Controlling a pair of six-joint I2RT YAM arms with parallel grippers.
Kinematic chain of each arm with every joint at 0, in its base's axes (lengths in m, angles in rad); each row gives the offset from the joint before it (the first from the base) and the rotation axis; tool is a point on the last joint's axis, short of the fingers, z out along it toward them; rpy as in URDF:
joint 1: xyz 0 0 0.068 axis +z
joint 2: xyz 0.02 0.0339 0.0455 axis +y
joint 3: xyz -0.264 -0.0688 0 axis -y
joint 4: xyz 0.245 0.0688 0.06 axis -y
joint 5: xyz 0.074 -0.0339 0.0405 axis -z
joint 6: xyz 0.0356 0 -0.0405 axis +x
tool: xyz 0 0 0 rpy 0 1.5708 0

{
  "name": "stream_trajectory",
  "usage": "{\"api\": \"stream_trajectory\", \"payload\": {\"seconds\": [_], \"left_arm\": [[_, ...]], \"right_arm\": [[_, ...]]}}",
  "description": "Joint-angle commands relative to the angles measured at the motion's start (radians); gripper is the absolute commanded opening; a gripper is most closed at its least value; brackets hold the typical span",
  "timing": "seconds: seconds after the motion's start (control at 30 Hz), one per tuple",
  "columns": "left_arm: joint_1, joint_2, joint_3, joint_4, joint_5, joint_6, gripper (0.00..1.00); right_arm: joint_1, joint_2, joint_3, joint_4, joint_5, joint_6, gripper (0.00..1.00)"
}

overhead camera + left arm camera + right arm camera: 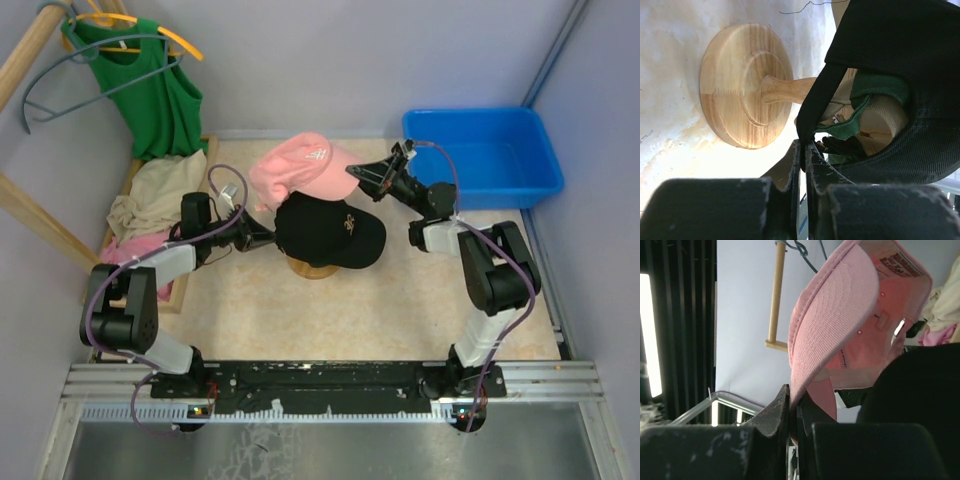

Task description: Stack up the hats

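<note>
Pink cap [300, 165], pinched by its brim in the right tool [372, 175], hangs at 11 o'clock of the black cap [335, 228] on the wooden stand [312, 268]. Left tool [262, 238], at 9 o'clock, clamps the black cap's rear edge. Centre the pink crown over the black one, brims aligned, before letting go.

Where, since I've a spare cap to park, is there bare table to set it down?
The broad strip of table between the black cap and the base rail is bare, as is the right edge in front of the blue bin. Crowded: the middle, around the pink cap; cloths line the left edge.
</note>
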Motion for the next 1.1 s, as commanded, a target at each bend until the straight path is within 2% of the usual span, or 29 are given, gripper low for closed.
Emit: {"api": "stream_trajectory", "payload": {"seconds": [0.0, 0.17, 0.43, 0.57, 0.7, 0.9, 1.07], "left_arm": [[0.002, -0.021, -0.025, 0.041, 0.012, -0.029, 0.08], [0.002, -0.012, -0.021, 0.058, 0.012, -0.040, 0.07], [0.002, 0.008, -0.021, 0.090, 0.014, -0.059, 0.06], [0.002, 0.015, -0.024, 0.098, 0.015, -0.061, 0.05], [0.002, 0.017, -0.023, 0.100, 0.015, -0.062, 0.05], [0.002, 0.014, -0.030, 0.111, 0.015, -0.070, 0.04], [0.002, 0.018, -0.046, 0.164, 0.021, -0.101, 0.04]], "right_arm": [[0.024, 0.019, -0.032, 0.135, 0.020, -0.003, 0.00], [0.052, -0.027, -0.071, 0.067, -0.029, -0.011, 0.00], [0.051, -0.207, -0.164, -0.248, -0.131, -0.137, 0.00], [0.044, -0.185, -0.155, -0.197, -0.098, -0.105, 0.00], [0.059, -0.073, -0.010, -0.057, -0.053, 0.029, 0.00], [0.080, -0.019, 0.171, -0.117, -0.037, 0.031, 0.00], [0.084, -0.005, 0.175, -0.106, -0.025, 0.049, 0.00]]}}
